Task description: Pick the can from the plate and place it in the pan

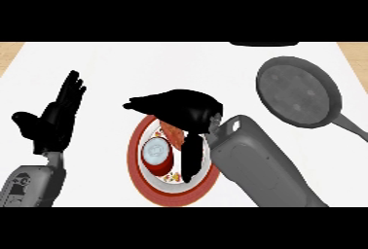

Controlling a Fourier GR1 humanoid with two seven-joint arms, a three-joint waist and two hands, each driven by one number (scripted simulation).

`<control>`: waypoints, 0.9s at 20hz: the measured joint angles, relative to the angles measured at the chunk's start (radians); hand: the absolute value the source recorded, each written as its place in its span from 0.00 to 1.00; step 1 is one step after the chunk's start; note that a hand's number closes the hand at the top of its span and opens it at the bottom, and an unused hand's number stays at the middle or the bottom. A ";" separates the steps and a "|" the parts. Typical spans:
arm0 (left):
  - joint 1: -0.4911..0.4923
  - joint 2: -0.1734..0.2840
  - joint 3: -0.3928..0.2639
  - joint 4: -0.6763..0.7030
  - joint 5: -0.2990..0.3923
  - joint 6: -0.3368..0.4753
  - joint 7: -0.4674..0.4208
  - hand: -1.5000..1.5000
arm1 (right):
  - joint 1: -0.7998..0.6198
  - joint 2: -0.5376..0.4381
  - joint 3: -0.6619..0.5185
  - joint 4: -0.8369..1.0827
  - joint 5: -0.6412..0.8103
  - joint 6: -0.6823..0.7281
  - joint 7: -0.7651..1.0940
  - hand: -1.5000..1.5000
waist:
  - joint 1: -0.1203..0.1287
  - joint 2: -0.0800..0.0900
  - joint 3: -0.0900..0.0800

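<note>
Can [156, 154], red-walled with a pale lid, stands upright on the red-rimmed plate [173, 195], left of centre on the white tabletop [179, 63]; it is not yet lifted. From left to right: the left robot hand [54, 119] rests open near the left edge, fingers straight and pointing up, well apart from the plate. The right robot hand [185, 109] hangs over the plate's upper part, fingers spread toward the left and thumb pointing down just beside the can's right wall; the hand is open and holds nothing, and contact with the can cannot be confirmed. The grey pan [296, 92] lies at upper right, well apart from the plate. Judged progress: approach under way; grasp, carry and placement in the pan remain.
</note>
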 measured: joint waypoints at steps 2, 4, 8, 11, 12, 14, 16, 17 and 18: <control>0.001 -0.008 0.006 0.008 -0.003 -0.007 -0.008 0.50 | -0.001 0.006 0.022 0.022 0.014 -0.006 -0.018 0.00 | 0.001 0.000 0.000; -0.003 -0.005 0.017 0.010 -0.005 -0.019 -0.006 0.50 | 0.002 0.013 0.041 0.039 0.039 -0.015 -0.039 0.00 | 0.001 0.000 0.000; -0.006 -0.008 0.033 0.011 -0.015 -0.032 0.000 0.50 | 0.000 0.019 0.081 0.054 0.058 -0.029 -0.039 0.00 | 0.001 0.000 0.000; -0.022 -0.016 0.039 0.010 -0.020 -0.032 0.013 0.50 | -0.010 0.021 0.112 0.073 0.088 -0.030 -0.039 0.00 | 0.001 0.000 0.000; -0.024 -0.013 0.040 -0.008 -0.020 -0.031 0.033 0.50 | -0.008 0.021 0.125 0.076 0.104 -0.024 -0.032 0.00 | 0.002 -0.001 0.000; -0.020 -0.011 0.047 -0.013 -0.017 -0.039 0.034 0.50 | -0.008 0.019 0.139 0.073 0.137 -0.008 -0.021 0.00 | 0.000 -0.001 0.000; -0.013 -0.020 0.045 -0.011 -0.027 -0.039 0.025 0.50 | -0.013 0.017 0.143 0.088 0.169 0.004 -0.033 0.00 | 0.000 0.000 0.000; -0.017 -0.023 0.043 -0.016 -0.033 -0.035 0.036 0.50 | -0.022 0.018 0.141 0.098 0.175 0.013 -0.031 0.00 | 0.000 0.000 0.000; -0.005 -0.026 0.043 -0.019 -0.035 -0.038 0.030 0.50 | -0.025 0.019 0.144 0.106 0.191 0.018 -0.033 0.00 | 0.001 0.000 0.000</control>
